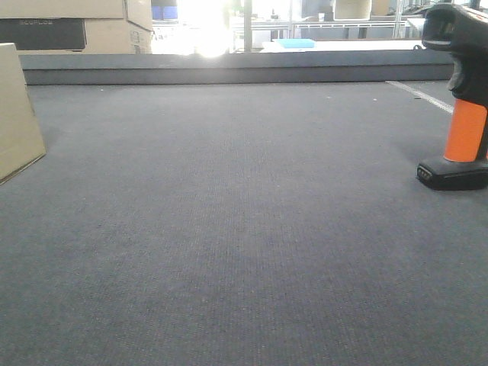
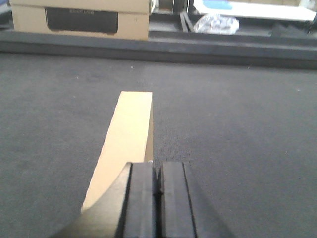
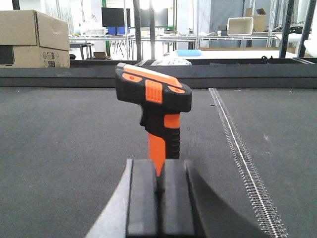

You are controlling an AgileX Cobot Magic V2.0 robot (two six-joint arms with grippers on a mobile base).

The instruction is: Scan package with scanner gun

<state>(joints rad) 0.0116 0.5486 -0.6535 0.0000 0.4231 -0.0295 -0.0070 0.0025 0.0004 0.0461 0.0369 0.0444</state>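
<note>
Blown-out backlight glare at rear, even dim foreground, soft focus

Your count on grey mat (image 1: pixel 244 229):
- One plain tan rectangular cardboard package (image 1: pixel 17 114).
- One black pistol-shaped, orange-handled scanner gun (image 3: pixel 158 99).
- Two black-padded grippers: left gripper (image 2: pixel 158 183), right gripper (image 3: pixel 159 183).

Beyond mat you see:
- At least two tan cardboard stacked boxes (image 1: pixel 107 34), lower one dark-banded.
- One flat blue item (image 3: pixel 188 52).

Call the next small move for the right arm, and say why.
Probably open the right gripper before advancing. Its jaws look pressed together, and the scanner gun stands upright on its foot just ahead, not gripped, with its orange handle in line with the gripper. While shut, it cannot take the handle.
</note>
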